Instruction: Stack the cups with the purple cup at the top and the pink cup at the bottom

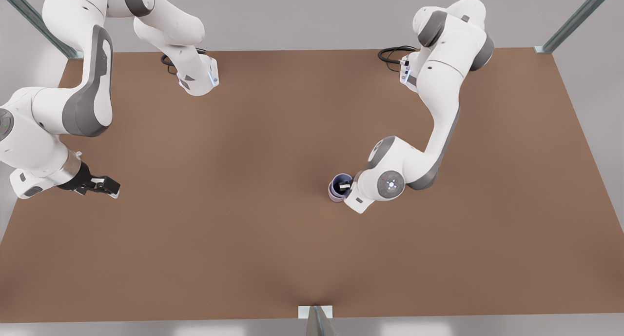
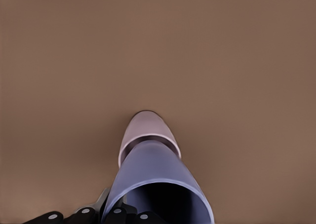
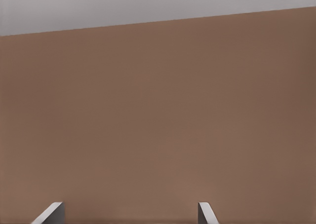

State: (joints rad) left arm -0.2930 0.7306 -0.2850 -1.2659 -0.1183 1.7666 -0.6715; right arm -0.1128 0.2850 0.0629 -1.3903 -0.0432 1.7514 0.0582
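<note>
Left gripper pinches the purple cup by its rim, one finger inside, and that cup is nested in the pink cup on the table; seating depth is hard to judge, so I'd release straight, spread the fingers just enough to clear the rim, then lift vertically without tipping the stack. Far from the stack, at the front view's left, the right gripper waits above the table, fingers spread, holding nothing. No brands, labels or writing legible anywhere.
</note>
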